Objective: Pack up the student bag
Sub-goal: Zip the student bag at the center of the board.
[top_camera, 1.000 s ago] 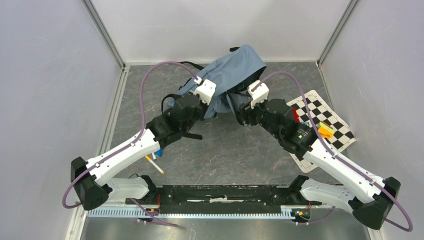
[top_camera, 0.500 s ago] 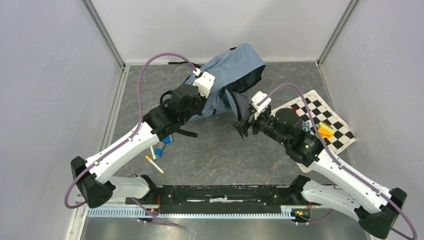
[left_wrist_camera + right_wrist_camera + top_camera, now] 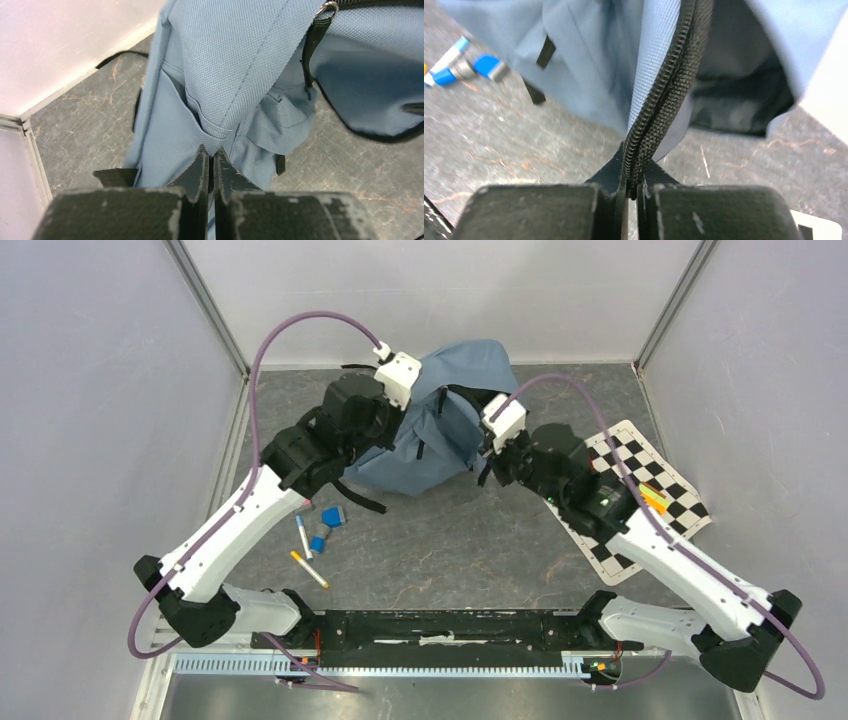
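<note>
The student bag (image 3: 440, 435), grey-blue fabric with black straps, hangs slumped at the back middle of the floor, held from both sides. In the left wrist view my left gripper (image 3: 211, 153) is shut on a fold of the student bag's (image 3: 235, 65) blue cloth. My right gripper (image 3: 633, 150) is shut on the black zipper edge (image 3: 669, 85) of the opening. The black lining (image 3: 734, 85) shows inside to the right of that edge. From above, the left fingers are hidden and the right ones show just below the wrist.
Two small blue pieces (image 3: 326, 526), a blue-and-white marker (image 3: 304, 537) and a yellow pen (image 3: 309, 569) lie on the floor by the left arm. A checkerboard mat (image 3: 668, 492) at the right carries an orange and green item (image 3: 652, 499). Walls stand close behind the bag.
My right gripper was open, then shut on the zipper edge. The left arm lifted its side of the bag up, uncovering more of the blue pieces.
</note>
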Robot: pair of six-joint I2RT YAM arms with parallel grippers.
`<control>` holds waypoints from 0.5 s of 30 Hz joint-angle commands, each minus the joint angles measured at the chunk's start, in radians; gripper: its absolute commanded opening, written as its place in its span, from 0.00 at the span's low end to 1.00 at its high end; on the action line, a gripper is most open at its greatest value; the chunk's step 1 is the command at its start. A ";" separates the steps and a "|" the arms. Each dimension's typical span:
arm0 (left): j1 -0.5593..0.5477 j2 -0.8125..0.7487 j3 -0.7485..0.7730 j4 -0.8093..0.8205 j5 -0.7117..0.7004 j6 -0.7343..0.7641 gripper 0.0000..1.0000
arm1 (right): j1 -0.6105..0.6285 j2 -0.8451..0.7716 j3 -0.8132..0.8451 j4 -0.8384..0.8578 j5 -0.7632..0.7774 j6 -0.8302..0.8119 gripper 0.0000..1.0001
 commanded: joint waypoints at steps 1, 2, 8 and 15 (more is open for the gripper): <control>-0.003 -0.024 0.289 0.066 0.072 0.048 0.02 | 0.001 -0.048 0.230 -0.071 -0.089 -0.007 0.00; -0.002 -0.012 0.326 0.042 0.084 0.050 0.02 | 0.002 -0.043 0.257 -0.103 -0.110 0.003 0.00; 0.013 0.033 0.428 -0.089 0.168 0.048 0.02 | 0.000 -0.006 0.353 -0.248 -0.162 0.105 0.00; 0.133 0.160 0.298 -0.155 0.481 -0.016 0.02 | 0.000 0.060 0.249 -0.330 0.250 0.161 0.28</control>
